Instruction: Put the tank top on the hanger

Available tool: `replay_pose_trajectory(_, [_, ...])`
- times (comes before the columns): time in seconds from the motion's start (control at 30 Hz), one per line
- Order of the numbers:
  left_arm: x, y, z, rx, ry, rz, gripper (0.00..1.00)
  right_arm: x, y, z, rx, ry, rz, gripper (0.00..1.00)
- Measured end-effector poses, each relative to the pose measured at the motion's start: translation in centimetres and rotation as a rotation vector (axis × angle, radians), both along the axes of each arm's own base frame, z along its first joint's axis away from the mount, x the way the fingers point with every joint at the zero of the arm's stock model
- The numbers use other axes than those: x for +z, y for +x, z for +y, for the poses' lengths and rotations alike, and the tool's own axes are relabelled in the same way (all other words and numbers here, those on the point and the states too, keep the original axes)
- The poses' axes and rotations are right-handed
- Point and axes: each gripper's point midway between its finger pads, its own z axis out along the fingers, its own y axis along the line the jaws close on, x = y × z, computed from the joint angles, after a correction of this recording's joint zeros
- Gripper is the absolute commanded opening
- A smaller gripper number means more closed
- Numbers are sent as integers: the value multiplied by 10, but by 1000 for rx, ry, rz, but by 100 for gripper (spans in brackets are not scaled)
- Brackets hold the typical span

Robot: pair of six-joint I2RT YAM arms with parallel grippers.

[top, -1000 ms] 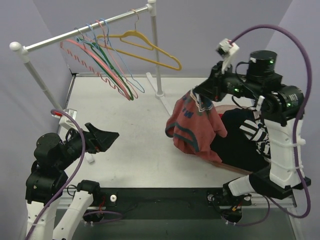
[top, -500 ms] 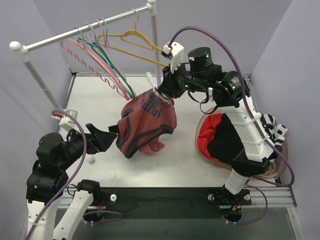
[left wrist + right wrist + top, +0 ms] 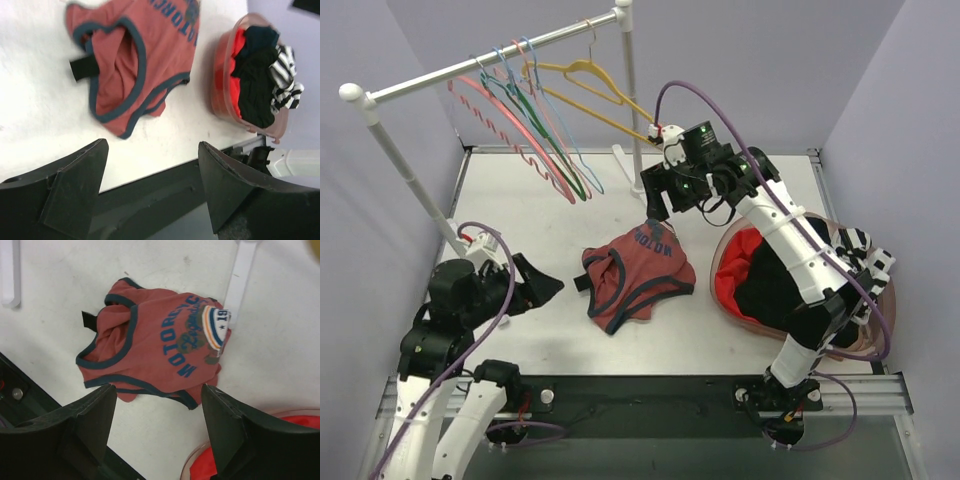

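The rust-red tank top (image 3: 636,272) lies crumpled on the white table, with dark trim and blue print showing. It also shows in the left wrist view as the tank top (image 3: 135,55) and in the right wrist view as the tank top (image 3: 155,350). My right gripper (image 3: 658,207) hangs well above its far edge, open and holding nothing; in its own view the right gripper (image 3: 159,388) frames bare table below the top. My left gripper (image 3: 546,289) stands open to the left of the top, a short way off; in its own view the left gripper (image 3: 152,145) is empty. The yellow hanger (image 3: 596,86) hangs on the rail.
A clothes rail (image 3: 470,67) crosses the back left with pink, green and blue hangers (image 3: 535,140). Its right post (image 3: 632,110) stands just behind the right gripper. A pink basket (image 3: 728,300) at right holds bright red, black and striped garments (image 3: 285,85).
The right arm swung left from the basket with the tank top, then opened and dropped it onto the middle of the table. The left gripper shifted slightly and stays open.
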Motion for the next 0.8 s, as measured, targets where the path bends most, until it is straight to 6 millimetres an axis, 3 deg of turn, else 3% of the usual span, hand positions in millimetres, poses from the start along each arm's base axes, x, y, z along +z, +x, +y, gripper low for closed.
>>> replay_pose_trajectory(0.13, [-53,2,-16,-47,-1,216,83,-12,11,-17,-12,33,42,83])
replay_pose_trajectory(0.2, [-73,-5,-32,-110,49,293,84,-30,-3,-19,68,56,100,84])
replay_pose_trajectory(0.33, [-103,-28,-69,-265,211,355,84,-76,-79,-19,336,63,240,86])
replay_pose_trajectory(0.47, [-140,-38,-89,-323,423,384,82,-99,-147,-27,609,6,202,87])
replay_pose_trajectory(0.53, [-156,-33,-89,-303,508,390,82,-100,-170,-33,700,-6,144,87])
replay_pose_trajectory(0.7, [-177,-9,-87,-255,652,347,81,-105,-170,-45,703,-6,-1,88])
replay_pose_trajectory(0.8, [-179,9,-100,-250,681,300,80,-114,-164,-45,671,-1,-39,88])
